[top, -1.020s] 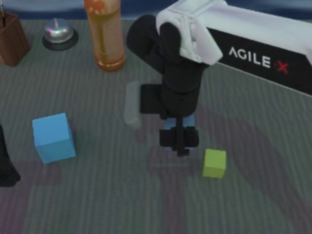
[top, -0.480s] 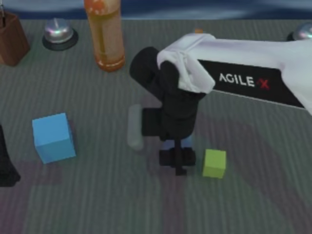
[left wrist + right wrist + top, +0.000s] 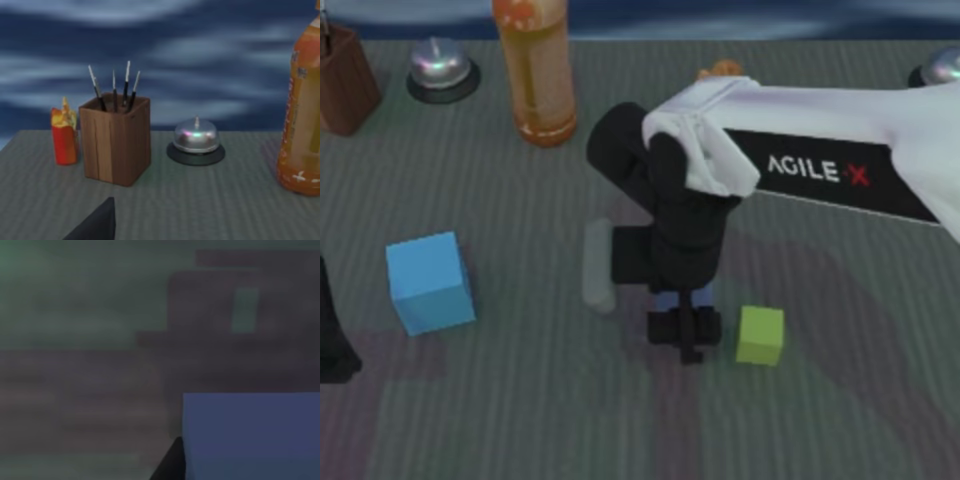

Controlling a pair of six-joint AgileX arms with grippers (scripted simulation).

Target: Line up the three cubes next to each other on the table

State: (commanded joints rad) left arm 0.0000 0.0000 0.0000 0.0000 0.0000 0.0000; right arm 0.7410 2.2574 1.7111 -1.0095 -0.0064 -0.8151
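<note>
My right gripper (image 3: 685,328) is shut on the slate-blue cube (image 3: 250,435), low over the table (image 3: 540,400) near its middle. From above, only a sliver of that cube (image 3: 666,299) shows under the black wrist. One dark finger (image 3: 172,462) presses the cube's side in the right wrist view. The small lime-green cube (image 3: 760,335) sits just right of the gripper, a narrow gap away. The large sky-blue cube (image 3: 428,282) rests far off at the left. My left gripper (image 3: 332,350) is parked at the left edge, open and empty.
Along the back stand an orange bottle (image 3: 535,70), a silver bell (image 3: 440,65) and a wooden pen holder (image 3: 342,80). A second bell (image 3: 942,65) peeks in at the back right. A red fries box (image 3: 64,137) stands beside the pen holder.
My right arm has carried the slate-blue cube toward the front and down, ending close beside the green cube. The left arm and the other cubes have not moved.
</note>
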